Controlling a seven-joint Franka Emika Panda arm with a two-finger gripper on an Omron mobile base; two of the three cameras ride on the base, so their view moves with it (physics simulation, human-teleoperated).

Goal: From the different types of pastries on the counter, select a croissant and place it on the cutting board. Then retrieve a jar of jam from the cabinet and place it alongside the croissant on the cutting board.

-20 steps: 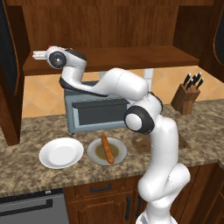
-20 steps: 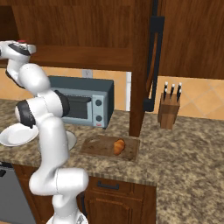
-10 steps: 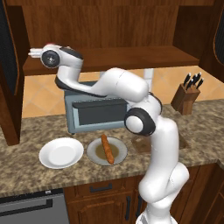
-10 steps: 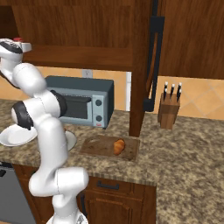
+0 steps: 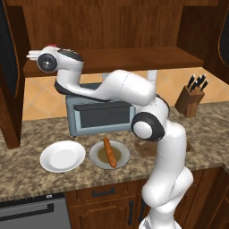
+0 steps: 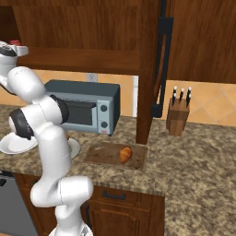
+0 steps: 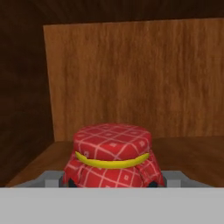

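At the upper left of the left base view, the gripper (image 5: 32, 56) reaches along the cabinet (image 5: 134, 31) shelf, having drifted further toward the frame's left edge than a second ago. In the hand view the jar of jam (image 7: 113, 156), topped with red checked cloth and a yellow band, sits low centre between the partly spread jaws; whether they grip it cannot be told. The croissant (image 6: 125, 154) lies unmoved on the cutting board (image 6: 103, 153), lower centre of the right base view.

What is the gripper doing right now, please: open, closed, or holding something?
Gripper: closed around the jar of jam at the cabinet shelf; the fingertips are hidden behind the jar.
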